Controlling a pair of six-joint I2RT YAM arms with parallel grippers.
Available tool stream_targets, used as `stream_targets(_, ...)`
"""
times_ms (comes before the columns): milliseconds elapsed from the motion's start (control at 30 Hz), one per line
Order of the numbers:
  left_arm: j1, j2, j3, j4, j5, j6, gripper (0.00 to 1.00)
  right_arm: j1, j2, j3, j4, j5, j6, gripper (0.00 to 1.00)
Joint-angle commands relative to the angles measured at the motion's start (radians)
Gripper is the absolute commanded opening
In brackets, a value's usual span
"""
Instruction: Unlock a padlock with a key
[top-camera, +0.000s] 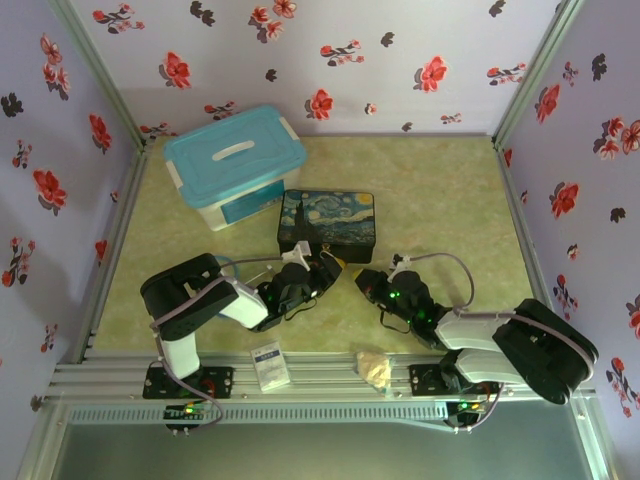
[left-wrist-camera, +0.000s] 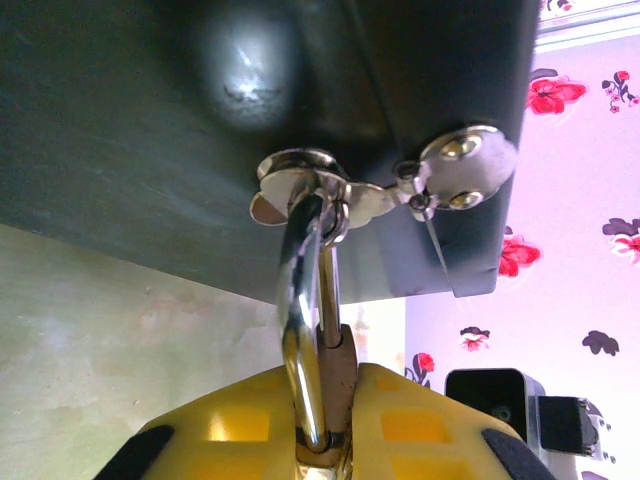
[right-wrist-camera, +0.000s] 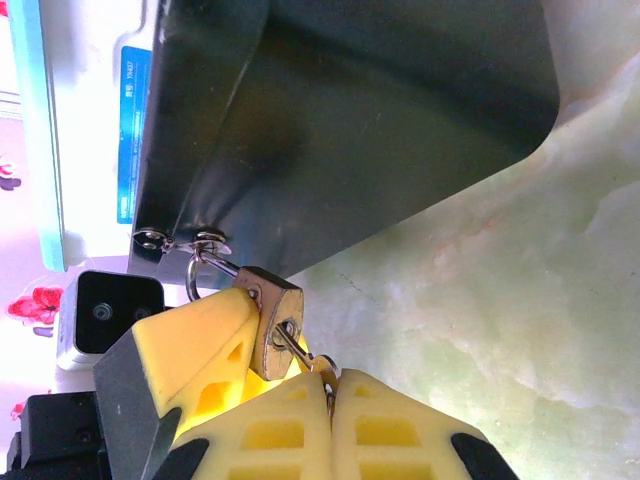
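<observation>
The small brass padlock (right-wrist-camera: 276, 331) hangs by its silver shackle (left-wrist-camera: 298, 320) from the hasp (left-wrist-camera: 300, 180) on the front of the dark-blue painted box (top-camera: 327, 222). My left gripper (left-wrist-camera: 330, 400) is shut on the padlock body, its yellow fingers (right-wrist-camera: 195, 340) pressing both sides. The thin key (right-wrist-camera: 296, 348) sits in the keyhole on the padlock's underside. My right gripper (right-wrist-camera: 331, 396) is shut on the key's head. From above, both grippers, left (top-camera: 318, 272) and right (top-camera: 365, 280), meet just in front of the box.
A white bin with a teal lid (top-camera: 235, 165) stands behind and left of the box. A white packet (top-camera: 268, 365) and a yellowish lump (top-camera: 375, 370) lie on the front rail. Floral walls (top-camera: 60, 180) close in three sides.
</observation>
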Motion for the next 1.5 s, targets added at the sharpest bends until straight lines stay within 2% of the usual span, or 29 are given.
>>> stream_targets(0, -0.002, 0.001, 0.033, 0.088, -0.011, 0.003, 0.00, -0.010, 0.017, 0.028, 0.046, -0.015, -0.016, 0.00)
stream_targets(467, -0.010, 0.026, 0.034, 0.110, -0.003, -0.014, 0.00, -0.033, 0.110, 0.007, 0.191, -0.054, 0.015, 0.00)
stream_targets(1100, -0.006, 0.071, 0.043, 0.140, 0.018, -0.027, 0.00, -0.034, 0.079, 0.019, 0.117, -0.069, -0.034, 0.00)
stream_targets(1200, -0.015, 0.065, 0.056, 0.139, 0.032, -0.029, 0.00, -0.065, 0.102, 0.040, 0.132, -0.143, -0.053, 0.00)
stream_targets(1367, -0.021, 0.060, 0.052, 0.146, 0.046, -0.049, 0.00, -0.186, 0.129, 0.073, 0.223, -0.388, -0.043, 0.00)
stream_targets(1467, -0.021, 0.058, 0.054, 0.148, 0.045, -0.045, 0.00, -0.197, 0.113, 0.092, 0.198, -0.444, -0.051, 0.00)
